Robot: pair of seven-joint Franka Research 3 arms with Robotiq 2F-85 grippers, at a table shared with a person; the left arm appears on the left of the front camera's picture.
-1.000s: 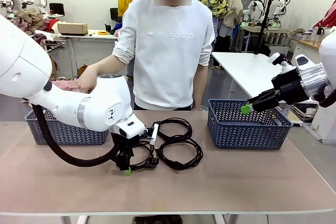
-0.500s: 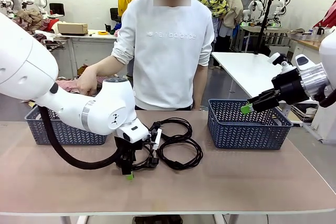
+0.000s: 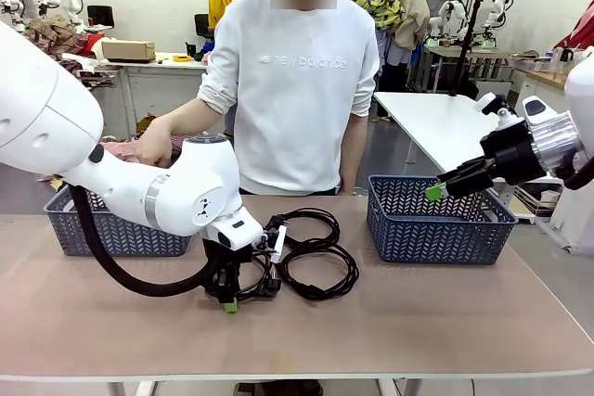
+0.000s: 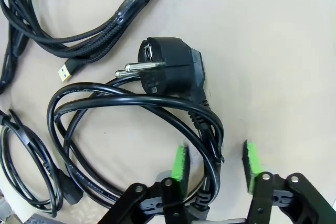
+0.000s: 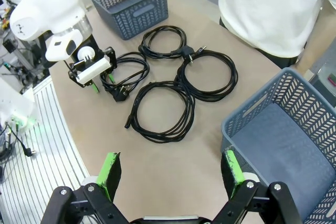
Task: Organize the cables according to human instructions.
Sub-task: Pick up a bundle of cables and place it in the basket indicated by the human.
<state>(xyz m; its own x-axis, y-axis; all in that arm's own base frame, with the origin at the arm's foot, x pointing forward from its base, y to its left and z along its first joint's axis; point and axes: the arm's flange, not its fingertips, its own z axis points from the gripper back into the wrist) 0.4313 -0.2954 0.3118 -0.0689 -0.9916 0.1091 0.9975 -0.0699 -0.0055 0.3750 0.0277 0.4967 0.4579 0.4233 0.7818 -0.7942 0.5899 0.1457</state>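
Near the tabletop [image 3: 445, 312] centre, the left gripper [image 4: 215, 163] is hanging low over one of the four cables [image 5: 185, 80], its fingers [image 4: 180, 162] standing apart astride the loops beside the plug [image 4: 168, 69], seemingly not pinching them. The right gripper [image 5: 170, 169] is hovering by the right basket [image 3: 436, 229], fingers spread wide. The person's hand [image 3: 153, 146] is resting at the left basket [image 3: 111, 234].

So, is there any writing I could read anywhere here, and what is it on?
"new balance": across the chest of the person's white sweatshirt, front view.
Fine pale print along the coiled cable, left wrist view: too small to read.
Moulded marks on that cable's plug: too blurred to read.
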